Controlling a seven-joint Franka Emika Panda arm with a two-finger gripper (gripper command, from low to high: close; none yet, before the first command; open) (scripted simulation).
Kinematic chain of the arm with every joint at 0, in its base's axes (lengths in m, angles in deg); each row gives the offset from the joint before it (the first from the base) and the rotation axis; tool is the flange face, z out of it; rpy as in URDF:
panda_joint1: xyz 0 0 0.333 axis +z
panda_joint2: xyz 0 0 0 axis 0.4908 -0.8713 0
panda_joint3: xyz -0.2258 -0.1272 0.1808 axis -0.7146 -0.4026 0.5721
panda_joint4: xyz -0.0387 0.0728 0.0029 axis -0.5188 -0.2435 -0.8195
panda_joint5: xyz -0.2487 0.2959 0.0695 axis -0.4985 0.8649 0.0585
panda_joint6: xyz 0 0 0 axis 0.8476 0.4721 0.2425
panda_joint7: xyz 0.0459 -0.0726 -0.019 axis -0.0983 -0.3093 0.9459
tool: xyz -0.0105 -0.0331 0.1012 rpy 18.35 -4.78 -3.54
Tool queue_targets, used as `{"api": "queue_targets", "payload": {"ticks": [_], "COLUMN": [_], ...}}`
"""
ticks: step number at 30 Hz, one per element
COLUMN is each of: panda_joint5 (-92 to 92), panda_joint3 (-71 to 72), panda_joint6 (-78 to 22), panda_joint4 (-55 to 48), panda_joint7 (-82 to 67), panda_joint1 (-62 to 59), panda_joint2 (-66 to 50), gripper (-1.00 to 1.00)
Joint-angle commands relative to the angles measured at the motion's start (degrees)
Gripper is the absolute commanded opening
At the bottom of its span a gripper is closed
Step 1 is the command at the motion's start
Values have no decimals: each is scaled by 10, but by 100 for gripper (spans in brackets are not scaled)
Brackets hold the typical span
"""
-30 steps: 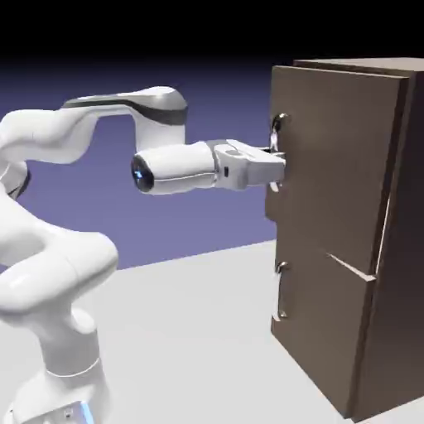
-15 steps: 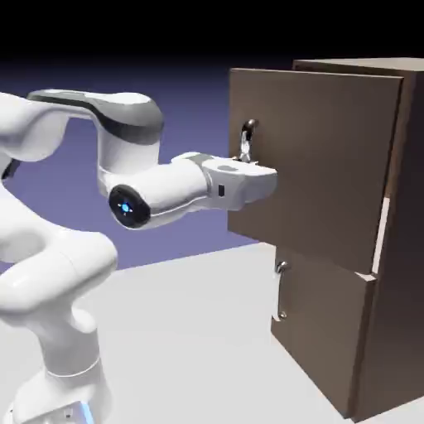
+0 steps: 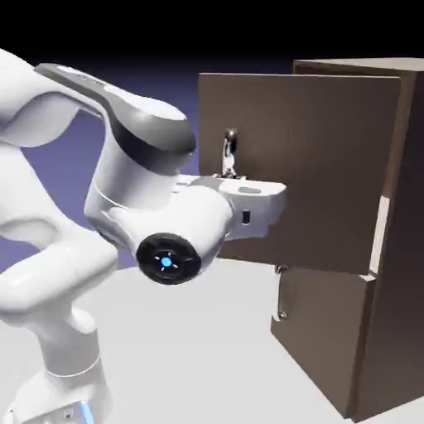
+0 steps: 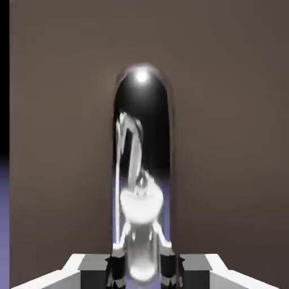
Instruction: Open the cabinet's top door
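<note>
The dark brown cabinet (image 3: 397,248) stands at the exterior view's right. Its top door (image 3: 315,166) hangs swung well out from the cabinet front, hinged on the right side. My gripper (image 3: 228,175) is shut on the door's silver vertical handle (image 3: 229,147), whose upper end shows above the white hand. In the hand view the shiny handle (image 4: 142,169) fills the middle, running up from between the fingertips (image 4: 115,270), with the brown door panel (image 4: 231,141) behind it.
The shorter lower door (image 3: 319,331) with its small silver handle (image 3: 281,294) stays closed below. The white arm's elbow and wrist (image 3: 166,224) bulk large in front of the open door. The grey table (image 3: 207,356) runs under the cabinet.
The top door has swung much further open, its handle edge moving toward the exterior view's left. My hand followed the handle, and the wrist turned toward the camera.
</note>
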State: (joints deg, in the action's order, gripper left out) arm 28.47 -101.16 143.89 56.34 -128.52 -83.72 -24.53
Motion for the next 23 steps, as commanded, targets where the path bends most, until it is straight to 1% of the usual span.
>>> {"api": "queue_targets", "payload": {"ticks": [1,13,21,22,23], "panda_joint5": [-12,-119,-161,-162,-162], "panda_joint3": [-8,-63,-59,-58,-58], "panda_joint6": [-18,-231,-346,-349,-349], "panda_joint4": [-19,-263,-429,-433,-433], "panda_joint7": [-8,-107,-162,-164,-164], "panda_joint1": [3,31,24,24,24], "panda_joint2": [-21,-259,-392,-395,-395], "gripper": [-100,-100,-100,-100,100]}}
